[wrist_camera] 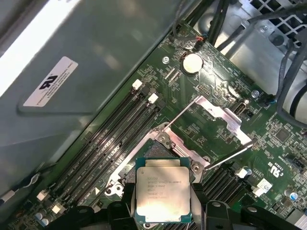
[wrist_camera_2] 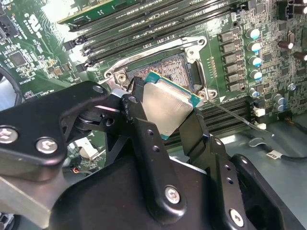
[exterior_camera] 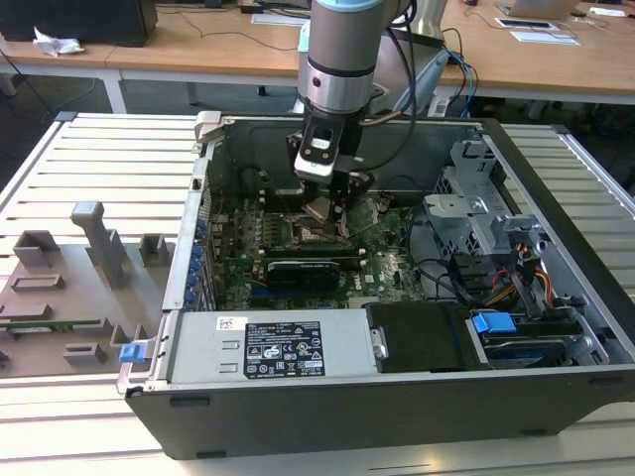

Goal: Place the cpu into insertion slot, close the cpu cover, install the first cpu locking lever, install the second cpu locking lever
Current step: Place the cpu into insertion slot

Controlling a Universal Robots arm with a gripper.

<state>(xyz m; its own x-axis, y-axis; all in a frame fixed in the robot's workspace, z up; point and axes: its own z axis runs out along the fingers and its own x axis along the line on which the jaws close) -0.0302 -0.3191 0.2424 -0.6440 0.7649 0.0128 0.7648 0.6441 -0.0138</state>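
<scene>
My gripper (exterior_camera: 330, 201) hangs inside the open computer case, shut on the cpu (exterior_camera: 319, 208). In both wrist views the black fingers (wrist_camera_2: 135, 103) clamp two opposite edges of the cpu (wrist_camera_2: 165, 108), which is tilted with its silver top showing. The cpu (wrist_camera: 162, 189) hovers a little above and to one side of the insertion slot (wrist_camera: 154, 149), apart from it. The slot's dark pin field (wrist_camera_2: 164, 68) lies bare inside its silver surround. The cpu cover (wrist_camera: 218, 114) stands swung open beside the slot. A thin wire locking lever (wrist_camera: 224, 158) sticks out, unlatched.
Long black memory slots (wrist_camera: 120, 129) run along both sides of the socket. The case wall (wrist_camera: 72, 62) rises close by. A drive cage (exterior_camera: 481, 198) with cables sits on the exterior view's right, and a power supply (exterior_camera: 268, 347) in front. A grey fixture board (exterior_camera: 69, 288) lies outside the case.
</scene>
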